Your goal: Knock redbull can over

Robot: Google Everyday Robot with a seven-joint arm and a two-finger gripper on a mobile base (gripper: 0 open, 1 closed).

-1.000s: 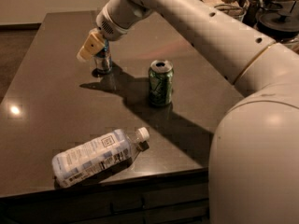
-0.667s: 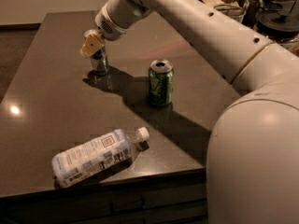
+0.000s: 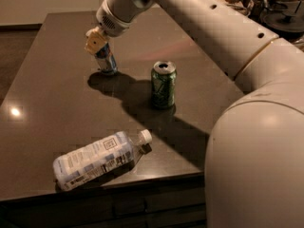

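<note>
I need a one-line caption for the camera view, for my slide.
Robot gripper at the top of the slim blue-and-silver redbull can on a dark table, near an upright green can.

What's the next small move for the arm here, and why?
Probably lift the slim blue can. The gripper is at the can's top, yet the can is on its base, not lying down; the green can stands apart from it.
</note>
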